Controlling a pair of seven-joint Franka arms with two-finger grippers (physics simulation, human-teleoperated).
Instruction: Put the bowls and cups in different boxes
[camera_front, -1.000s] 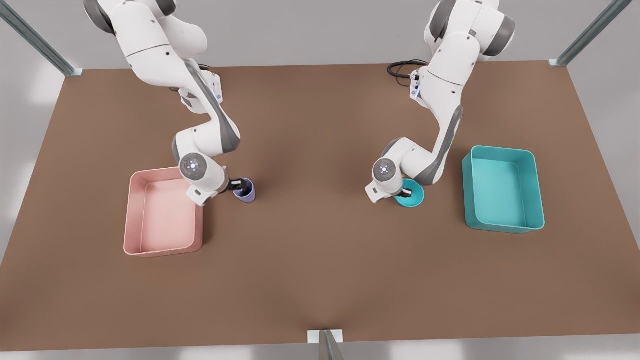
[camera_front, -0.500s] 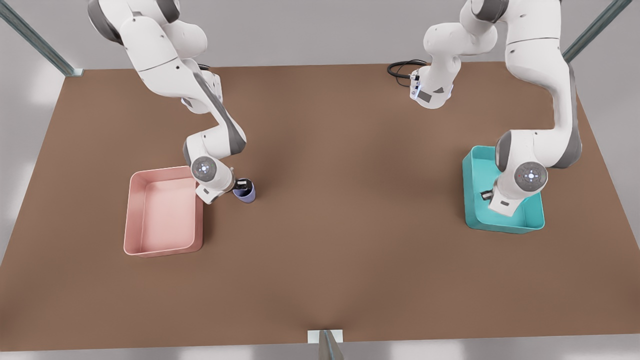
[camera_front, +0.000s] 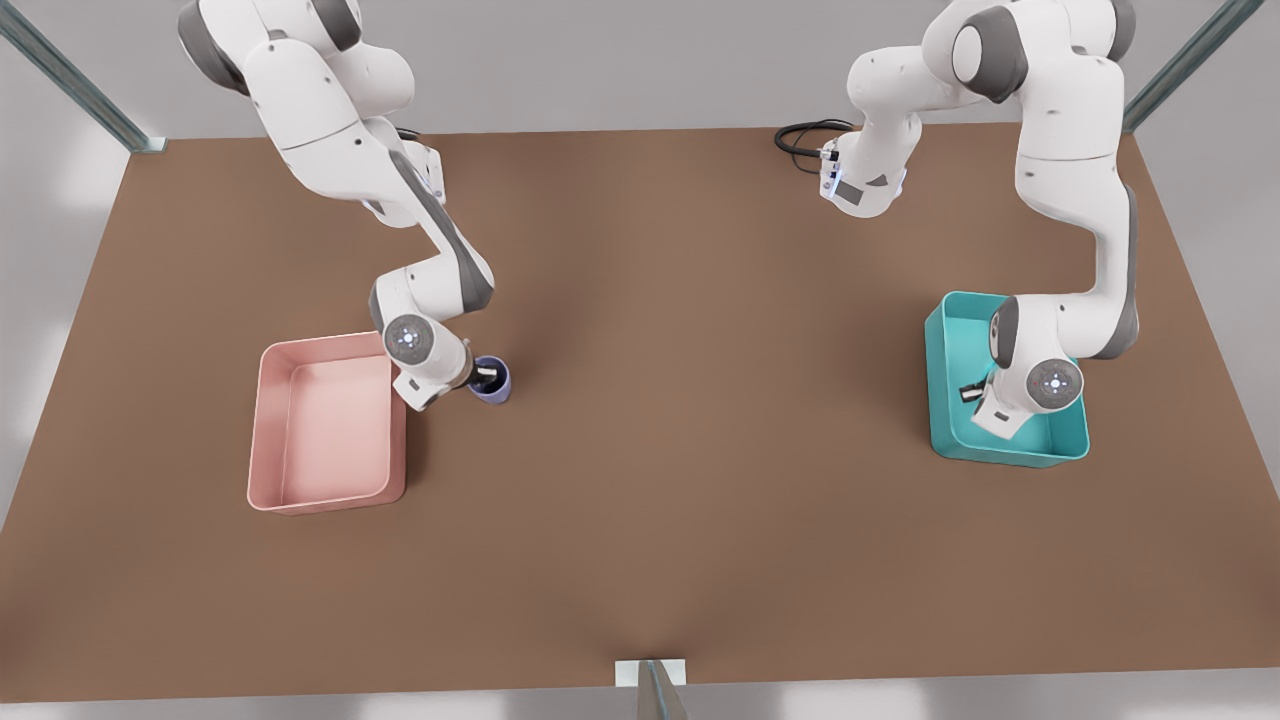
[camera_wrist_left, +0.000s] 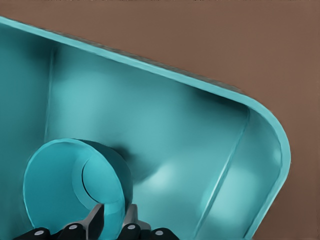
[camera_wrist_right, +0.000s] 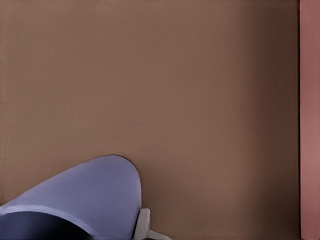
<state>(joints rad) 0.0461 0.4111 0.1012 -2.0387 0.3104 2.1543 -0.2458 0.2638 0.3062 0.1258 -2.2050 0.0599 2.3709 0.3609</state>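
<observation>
Bowl (camera_wrist_left: 75, 187) hangs pinched by its rim in the left tool (camera_wrist_left: 112, 220), low inside the teal box (camera_front: 950, 330) for release; right tool (camera_front: 487, 375) clamps the cup (camera_front: 492, 382) wall beside the pink box (camera_front: 270, 430), ready to lift.

We see two glossy white robot arms (camera_front: 330, 110) with rounded shells and dark grey joint bands. Each wrist carries a grey round cap (camera_front: 407, 337) with a small ring of lights. Black-tipped fingers (camera_wrist_left: 95, 222) show pale round screws, and a black cable (camera_front: 805, 135) coils at one base.
</observation>
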